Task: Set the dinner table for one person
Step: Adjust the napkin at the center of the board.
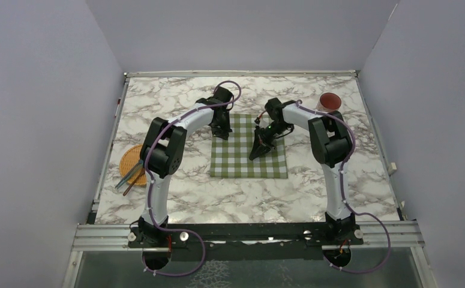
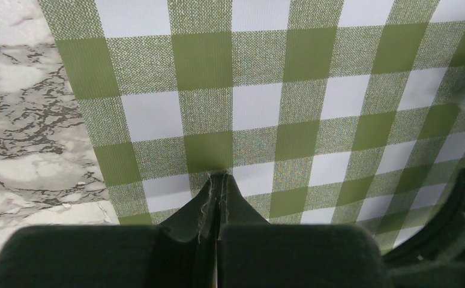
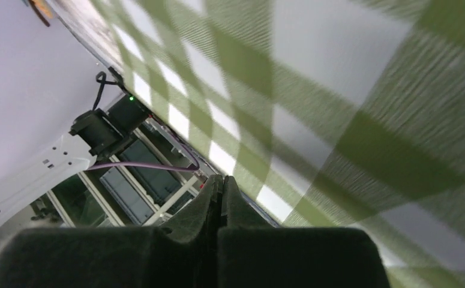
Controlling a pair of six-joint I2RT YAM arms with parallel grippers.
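The desk [image 1: 242, 198] is the large square top that fills the floor of the pale-walled booth, and our two arms are bolted along its near edge. Its surface is a white marble pattern run through with dark grey veins, and a metal frame edges it.

Near the middle of the desk lies a green-and-white checked cloth [image 1: 249, 165], flat and roughly square to the desk's sides. Well to the left sits a round woven plate [image 1: 129, 157] with long-handled utensils [image 1: 126, 180] sticking out over its near rim. A red cup [image 1: 329, 101] stands by the far right corner.

Our left gripper [image 2: 218, 180] is closed, with its jaws pressed together and nothing visible between them. It sits low over the cloth, just inside the left edge. Our right gripper [image 3: 221, 180] is likewise closed and empty, and it tilts steeply over the cloth's right half. We cannot tell whether either tip touches the fabric.

We judge the step in hand to be settling the cloth as the place mat. To do it well, we should:
- keep the closed tips light, so the weave neither bunches nor drags off square;
- check the far right corner, which the right arm hides;
- lift both arms straight up before reaching outward for the plate.
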